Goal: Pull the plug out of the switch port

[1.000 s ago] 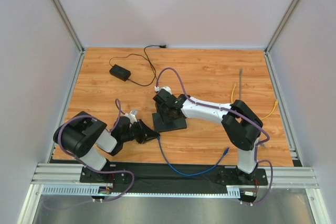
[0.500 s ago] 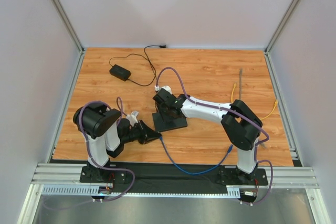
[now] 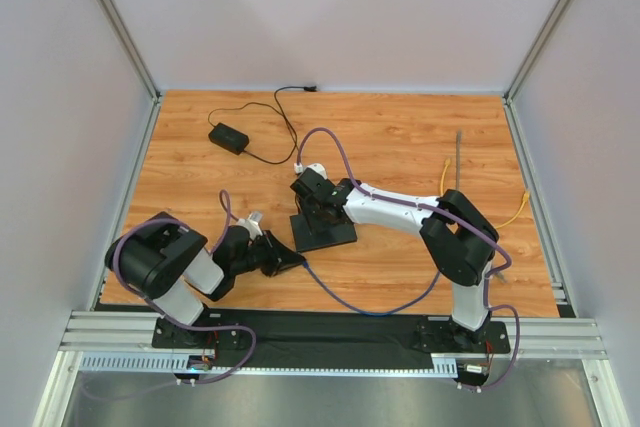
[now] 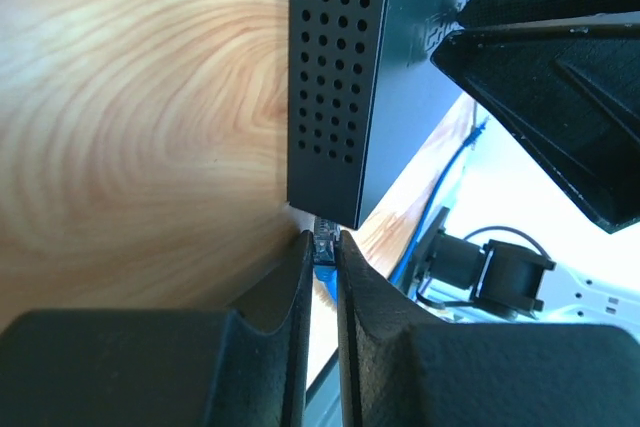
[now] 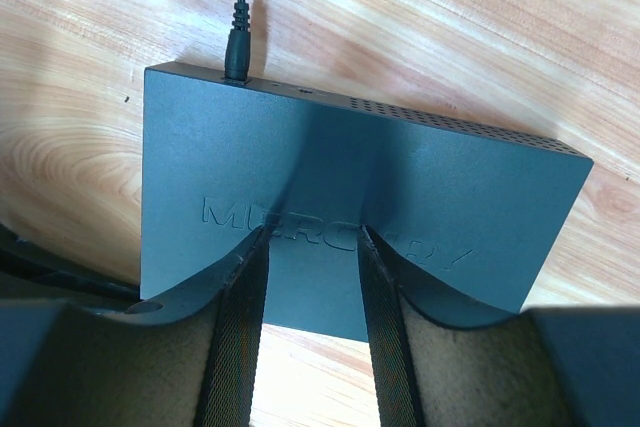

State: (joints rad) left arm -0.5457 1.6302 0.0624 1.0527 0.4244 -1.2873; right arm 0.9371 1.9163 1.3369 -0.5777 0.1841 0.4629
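Pinching the blue plug [image 4: 324, 245], the left gripper [image 4: 322, 259] sits at the port edge of the switch [image 4: 340, 77]; the plug's tip touches the housing, so extraction is judged incomplete. The right gripper [image 5: 312, 242], its 2 fingers spread, rests on the switch top, apparently bracing it.

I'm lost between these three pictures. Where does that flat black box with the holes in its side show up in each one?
Top external: the switch lies near the picture's centre, small and dark.
Left wrist: the switch stands at top centre, its perforated side facing the camera, just above the blue plug.
Right wrist: the switch fills the middle, seen from above.
Shared landmark: the wooden table under it shows in every view.
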